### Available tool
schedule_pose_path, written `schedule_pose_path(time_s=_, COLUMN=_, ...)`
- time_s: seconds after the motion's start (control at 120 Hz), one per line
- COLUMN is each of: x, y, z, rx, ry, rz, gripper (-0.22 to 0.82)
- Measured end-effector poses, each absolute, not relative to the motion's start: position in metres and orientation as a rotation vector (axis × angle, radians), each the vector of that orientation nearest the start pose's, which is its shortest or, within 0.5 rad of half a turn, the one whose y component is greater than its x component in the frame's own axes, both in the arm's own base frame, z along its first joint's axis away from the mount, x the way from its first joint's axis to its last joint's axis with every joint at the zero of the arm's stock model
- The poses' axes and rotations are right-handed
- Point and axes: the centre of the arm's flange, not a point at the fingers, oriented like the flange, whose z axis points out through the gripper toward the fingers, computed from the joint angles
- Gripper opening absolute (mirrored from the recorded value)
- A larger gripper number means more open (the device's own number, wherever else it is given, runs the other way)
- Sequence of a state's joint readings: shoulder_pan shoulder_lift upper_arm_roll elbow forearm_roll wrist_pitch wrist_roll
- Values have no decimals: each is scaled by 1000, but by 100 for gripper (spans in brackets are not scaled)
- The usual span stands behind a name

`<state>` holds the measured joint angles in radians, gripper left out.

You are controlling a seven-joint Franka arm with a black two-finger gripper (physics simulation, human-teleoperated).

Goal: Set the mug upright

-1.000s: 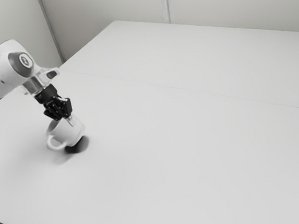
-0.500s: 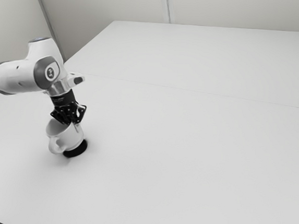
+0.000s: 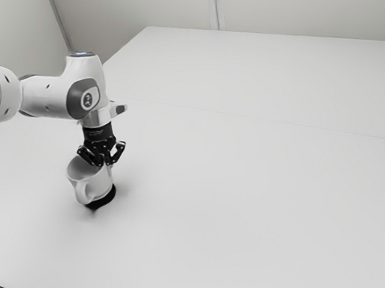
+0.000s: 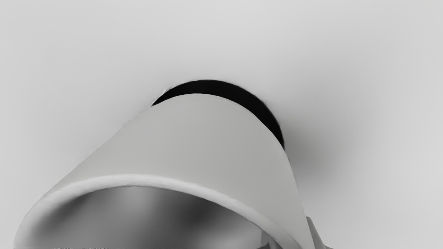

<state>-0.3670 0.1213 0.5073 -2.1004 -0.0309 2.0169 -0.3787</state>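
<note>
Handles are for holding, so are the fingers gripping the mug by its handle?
No, in the exterior view the handle sticks out untouched, below the fingers.

bright diffuse light, soft shadow [image 4: 311, 148] beside mug [image 4: 207, 138], dim interior [image 4: 148, 214]

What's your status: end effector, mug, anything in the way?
End effector shut on mug at the rim. Mug tilted, mouth angled toward exterior view's left, not upright yet. Table beneath it.

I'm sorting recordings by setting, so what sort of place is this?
Probably a robotics lab or workroom: a robot arm over a broad white table, with plain pale walls behind.
</note>
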Motion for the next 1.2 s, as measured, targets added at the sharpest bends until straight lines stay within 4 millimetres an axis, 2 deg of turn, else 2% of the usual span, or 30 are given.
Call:
schedule_pose_path(time_s=0.4, x=541, y=58, z=335, rx=-2913, ry=-1011, rz=353, gripper=-18)
schedule_pose_path(time_s=0.583, x=542, y=56, z=336, rx=-2921, ry=-1056, rz=358, gripper=22)
schedule_pose_path(time_s=0.733, x=544, y=56, z=345, rx=-2934, ry=-1063, rz=345, gripper=42)
schedule_pose_path(time_s=0.967, x=543, y=54, z=385, rx=-2987, ry=-1043, rz=339, gripper=54)
schedule_pose_path(time_s=1.092, x=552, y=55, z=424, rx=-3028, ry=-986, rz=273, gripper=57)
schedule_pose_path(time_s=1.2, x=561, y=59, z=459, rx=-3061, ry=-863, rz=180, gripper=58)
